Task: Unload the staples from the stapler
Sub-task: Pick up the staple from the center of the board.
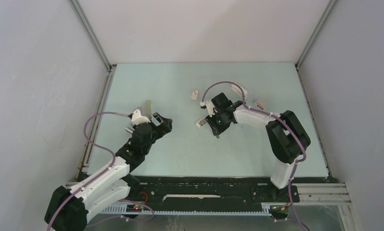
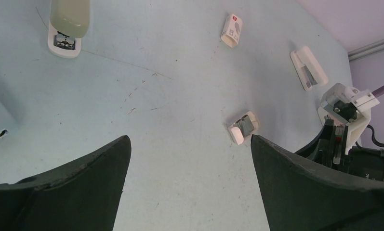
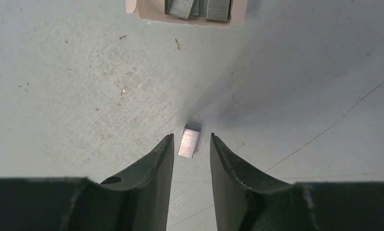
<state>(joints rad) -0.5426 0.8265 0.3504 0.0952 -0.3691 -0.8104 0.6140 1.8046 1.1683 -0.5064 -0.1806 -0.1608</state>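
right gripper (image 3: 191, 139): released, straddling staples (image 3: 189, 143)
left gripper (image 2: 190, 139): released wide
white box (image 2: 232, 30): ahead, print unreadable
open carton (image 3: 137, 9): ahead, top cut off

The left arm (image 1: 103, 175) and right arm (image 1: 257, 117) match: white shell links between bulky black joint housings. A thin lilac cable (image 1: 87, 129) loops out at nine o'clock of the left arm, and a second at twelve o'clock of the right. The left end effector (image 2: 190, 137) and right end effector (image 3: 191, 135) have matt black wedge fingers (image 3: 151, 183). A white bracket (image 2: 346, 103) sits on the right wrist.
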